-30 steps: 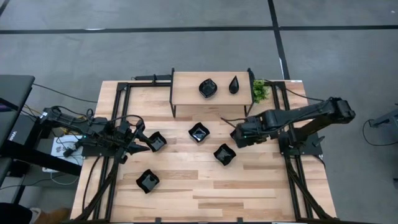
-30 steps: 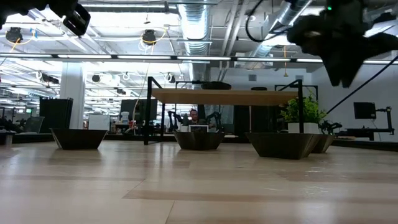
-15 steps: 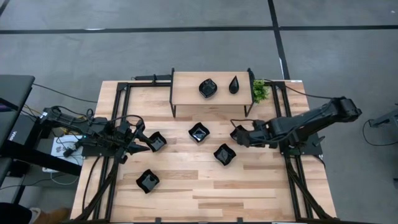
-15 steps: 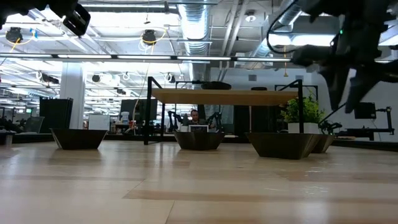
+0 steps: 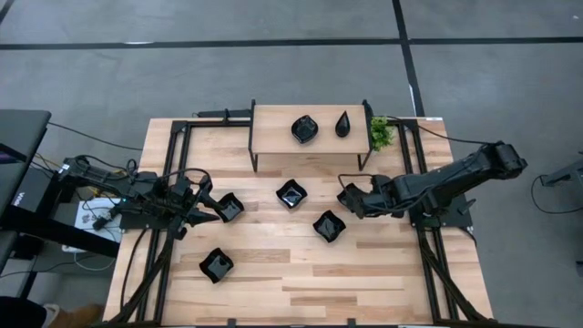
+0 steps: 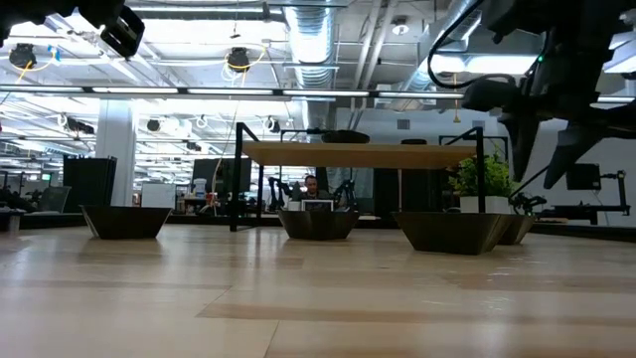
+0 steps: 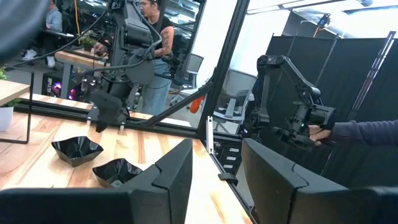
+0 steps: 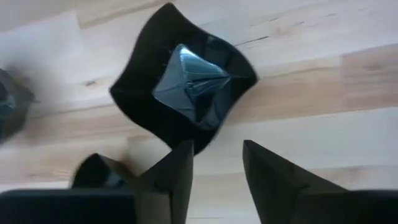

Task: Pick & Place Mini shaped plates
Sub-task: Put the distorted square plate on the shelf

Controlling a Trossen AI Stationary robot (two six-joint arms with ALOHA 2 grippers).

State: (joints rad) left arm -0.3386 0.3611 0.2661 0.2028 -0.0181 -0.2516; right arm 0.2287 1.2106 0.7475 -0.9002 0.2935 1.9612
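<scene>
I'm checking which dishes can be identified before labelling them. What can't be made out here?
- Glossy black wavy-edged square dish under the right hand: mostly covered by it in the high view.
- Dishes on the raised wooden shelf: low view sees them edge-on.
- Another dark dish: cut off by the right wrist view's edge.

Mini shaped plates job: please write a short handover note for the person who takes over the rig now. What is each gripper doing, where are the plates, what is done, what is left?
Right gripper: open, empty, just above the wavy-edged plate by the shelf's right leg, fingers pointing down at it.
Left gripper: open, empty, waiting at the table's left side beside another plate.
Done: two plates on the raised shelf, a wavy-edged one and a teardrop one.
Left: five plates on the table, including the centre one, the one right of centre and the front left one.
</scene>
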